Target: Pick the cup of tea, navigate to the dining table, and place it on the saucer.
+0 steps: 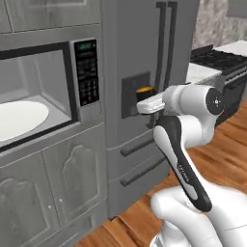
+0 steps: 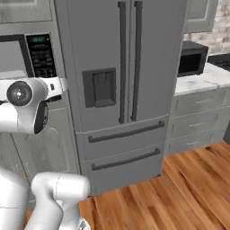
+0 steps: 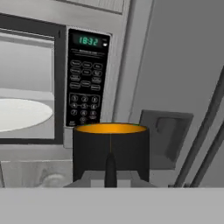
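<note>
Held the cup of tea point(image 3: 110, 151) tight in the closed gripper point(image 3: 110, 175), up in the air. Hung close to the fridge point(image 2: 121, 67), with the open microwave point(image 1: 43, 91) just beside. Had bare wood floor point(image 2: 179, 193) open to the right.

The cup of tea point(image 3: 110, 153) is sitting in the gripper point(image 3: 110, 173), in front of the refrigerator point(image 2: 121, 67). The microwave point(image 1: 43, 91) is standing left of the refrigerator, a plate point(image 1: 19, 118) lying inside it, cabinets point(image 1: 53, 193) sitting below.
</note>
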Robot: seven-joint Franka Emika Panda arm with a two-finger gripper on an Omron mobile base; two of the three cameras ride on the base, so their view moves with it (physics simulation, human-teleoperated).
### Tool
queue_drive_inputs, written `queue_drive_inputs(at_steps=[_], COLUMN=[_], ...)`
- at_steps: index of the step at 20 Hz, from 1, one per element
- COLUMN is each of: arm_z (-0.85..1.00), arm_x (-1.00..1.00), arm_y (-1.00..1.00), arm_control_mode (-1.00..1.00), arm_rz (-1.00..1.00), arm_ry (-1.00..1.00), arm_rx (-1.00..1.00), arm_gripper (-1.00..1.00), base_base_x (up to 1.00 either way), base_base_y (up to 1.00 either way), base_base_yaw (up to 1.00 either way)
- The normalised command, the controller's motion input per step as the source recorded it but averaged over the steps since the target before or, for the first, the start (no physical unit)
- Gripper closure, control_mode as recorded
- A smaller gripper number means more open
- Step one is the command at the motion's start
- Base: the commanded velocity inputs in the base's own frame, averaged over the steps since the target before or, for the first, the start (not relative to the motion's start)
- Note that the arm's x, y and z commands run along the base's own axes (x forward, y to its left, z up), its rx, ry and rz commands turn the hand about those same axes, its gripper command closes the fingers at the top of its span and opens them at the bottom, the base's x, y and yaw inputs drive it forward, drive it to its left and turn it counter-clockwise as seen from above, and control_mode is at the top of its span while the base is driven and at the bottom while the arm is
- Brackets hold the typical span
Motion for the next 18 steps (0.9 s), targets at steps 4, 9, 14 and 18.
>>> queue_drive_inputs(at_steps=[4,9,14,18], arm_z=[0.0,0.0,0.0,0.0], arm_x=[0.0,0.0,0.0,0.0], arm_y=[0.0,0.0,0.0,0.0], arm_control_mode=[1.0,1.0,1.0,1.0], arm_rz=[0.0,0.0,0.0,0.0], arm_ry=[0.0,0.0,0.0,0.0], arm_rx=[0.0,0.0,0.0,0.0], arm_gripper=[1.0,1.0,1.0,1.0], base_base_x=[0.01,0.06,0.11,0.11], base_base_y=[-0.14,-0.04,0.08,0.19], base_base_yaw=[-0.93,-0.91,-0.92,-0.92])
